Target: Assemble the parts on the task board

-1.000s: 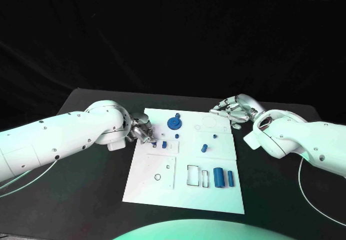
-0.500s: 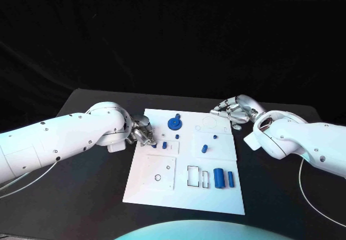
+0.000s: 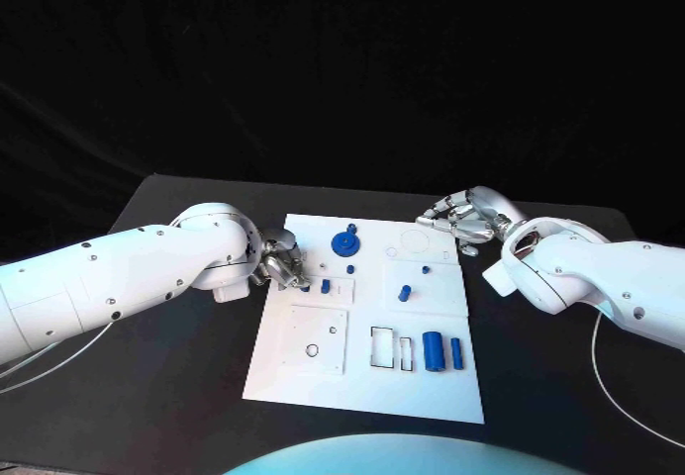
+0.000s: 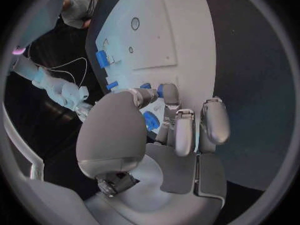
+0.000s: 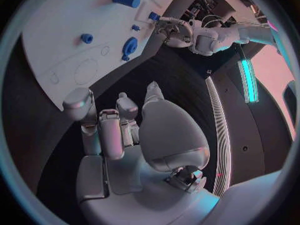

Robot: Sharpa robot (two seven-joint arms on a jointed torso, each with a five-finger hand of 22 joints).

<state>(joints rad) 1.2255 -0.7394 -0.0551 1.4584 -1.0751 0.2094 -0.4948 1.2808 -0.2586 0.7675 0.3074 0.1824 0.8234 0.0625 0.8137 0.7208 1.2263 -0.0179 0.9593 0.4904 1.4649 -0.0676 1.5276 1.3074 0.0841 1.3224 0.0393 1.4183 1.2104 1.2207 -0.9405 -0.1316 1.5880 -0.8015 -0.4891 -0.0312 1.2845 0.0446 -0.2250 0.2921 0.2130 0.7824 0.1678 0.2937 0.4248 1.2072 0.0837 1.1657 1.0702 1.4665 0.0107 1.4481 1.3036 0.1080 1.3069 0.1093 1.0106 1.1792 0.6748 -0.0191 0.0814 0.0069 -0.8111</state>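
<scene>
One task board (image 3: 307, 371); left robot hand (image 3: 284, 265) pinches one part (image 4: 160, 90); right robot hand (image 3: 459, 220) loosely curled, empty.

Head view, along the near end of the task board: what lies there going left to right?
Small black ring → empty rectangular slot → narrow slot → thick blue cylinder → thin blue cylinder.

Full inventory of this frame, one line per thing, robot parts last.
Table: one, black, under everything.
Task board: one, white, mid-table.
Gear-like part: one, blue, board's far side.
Small parts: a few, blue, around the board's middle.
Cylinders: two, blue, lying flat side by side, near right.
Left hand: silver, at the board's left edge, fingers by a small blue part; grip unclear.
Right hand: silver, fingers curled, off the board's far right corner, holding nothing.
</scene>
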